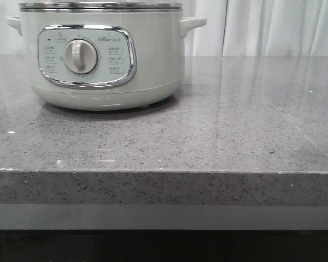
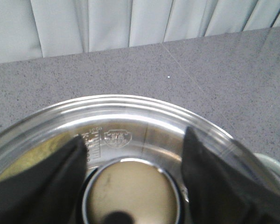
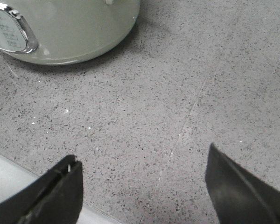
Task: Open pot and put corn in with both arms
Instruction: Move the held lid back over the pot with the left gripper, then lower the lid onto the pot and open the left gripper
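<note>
The pale grey-green pot [image 1: 104, 82] stands at the back left of the table, its dial facing me; its side also shows in the right wrist view [image 3: 74, 32]. In the left wrist view a glass lid [image 2: 130, 109] lies over the pot. My left gripper [image 2: 133, 132] has its fingers [image 2: 46, 182] loose on either side of the lid's round knob [image 2: 130, 191]. A yellowish patch [image 2: 32, 156] shows through the glass; I cannot tell if it is the corn. My right gripper [image 3: 142, 152] is open and empty, well above the table near its front edge. Neither gripper shows in the front view.
The table is grey speckled stone [image 1: 235, 125] with a front edge [image 1: 164, 172]. A white curtain [image 1: 273, 27] hangs behind it. One pot handle [image 2: 270, 163] sticks out beside the lid. A pale strip [image 3: 9, 177] lies beyond the table edge under the right gripper.
</note>
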